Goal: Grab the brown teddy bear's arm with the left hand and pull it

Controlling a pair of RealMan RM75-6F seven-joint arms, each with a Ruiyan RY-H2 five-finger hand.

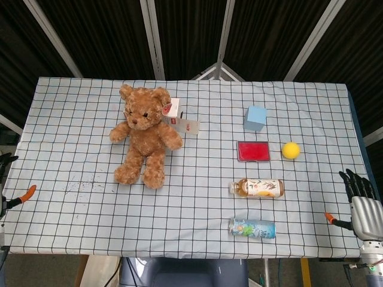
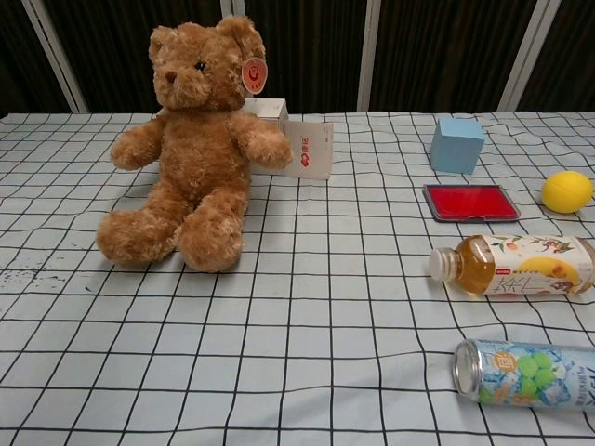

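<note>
The brown teddy bear point(image 1: 145, 134) sits upright on the checked tablecloth at the back left, facing me, also large in the chest view point(image 2: 191, 158). Its arms point(image 2: 135, 149) stick out to both sides and nothing touches them. My left hand point(image 1: 7, 197) shows only partly at the table's left edge, far from the bear, fingers apart and holding nothing. My right hand point(image 1: 361, 200) hangs off the table's right front corner, fingers spread and empty. Neither hand shows in the chest view.
A white box point(image 2: 302, 144) stands just behind the bear's arm. On the right half lie a blue cube point(image 1: 255, 118), a red flat case point(image 1: 253, 150), a yellow ball point(image 1: 291, 150), a tea bottle point(image 1: 257, 188) and a can point(image 1: 252, 228), both on their sides.
</note>
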